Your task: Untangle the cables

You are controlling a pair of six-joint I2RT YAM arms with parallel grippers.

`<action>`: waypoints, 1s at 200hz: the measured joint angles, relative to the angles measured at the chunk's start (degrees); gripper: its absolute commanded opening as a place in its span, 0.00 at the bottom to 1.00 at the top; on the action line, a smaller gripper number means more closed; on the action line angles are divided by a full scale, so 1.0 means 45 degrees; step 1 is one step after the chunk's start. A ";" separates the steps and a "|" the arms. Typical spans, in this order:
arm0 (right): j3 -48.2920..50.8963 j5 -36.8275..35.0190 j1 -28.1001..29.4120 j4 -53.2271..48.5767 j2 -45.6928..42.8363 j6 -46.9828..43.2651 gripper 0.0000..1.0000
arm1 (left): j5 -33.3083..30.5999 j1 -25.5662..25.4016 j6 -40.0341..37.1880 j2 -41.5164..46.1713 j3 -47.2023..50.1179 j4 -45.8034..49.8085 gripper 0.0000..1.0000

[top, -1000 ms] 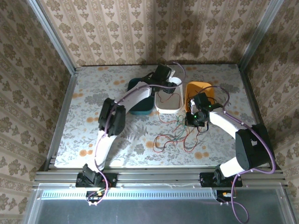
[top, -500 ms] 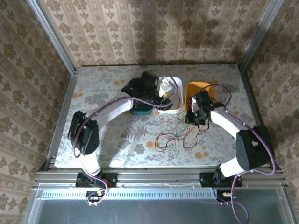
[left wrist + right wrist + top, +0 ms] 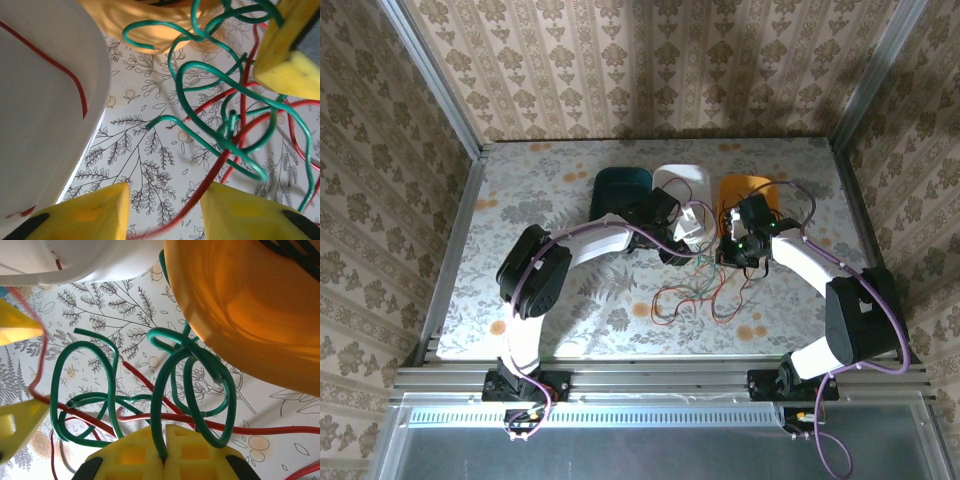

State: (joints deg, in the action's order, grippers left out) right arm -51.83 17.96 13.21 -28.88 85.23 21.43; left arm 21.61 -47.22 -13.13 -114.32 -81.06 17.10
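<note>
The flowered surface carries three trays side by side at the far end: teal, white and orange. Both arms reach in to the trays' near side, where the cables lie as a loose knot of red and green loops spreading toward the arms' bases.

The left gripper hovers just beside the white tray with its yellow fingers moderately apart. A red cable runs up through the gap; whether it touches either finger, I cannot tell. Another red strand lies inside the white tray.

The right gripper is close by, beside the orange tray, fingers pressed together on a green cable. That cable coils in several loops above the red strands, between the two grippers.
</note>
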 measured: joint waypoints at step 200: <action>0.0151 -0.0656 -0.0238 0.0000 0.0000 0.0384 0.00 | -0.2574 0.0044 0.0389 0.5931 0.0544 -0.3118 0.00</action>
State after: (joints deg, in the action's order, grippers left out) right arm -51.16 15.00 12.14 -28.88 85.23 23.16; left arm 10.02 -47.03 -11.38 -87.64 -78.61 3.07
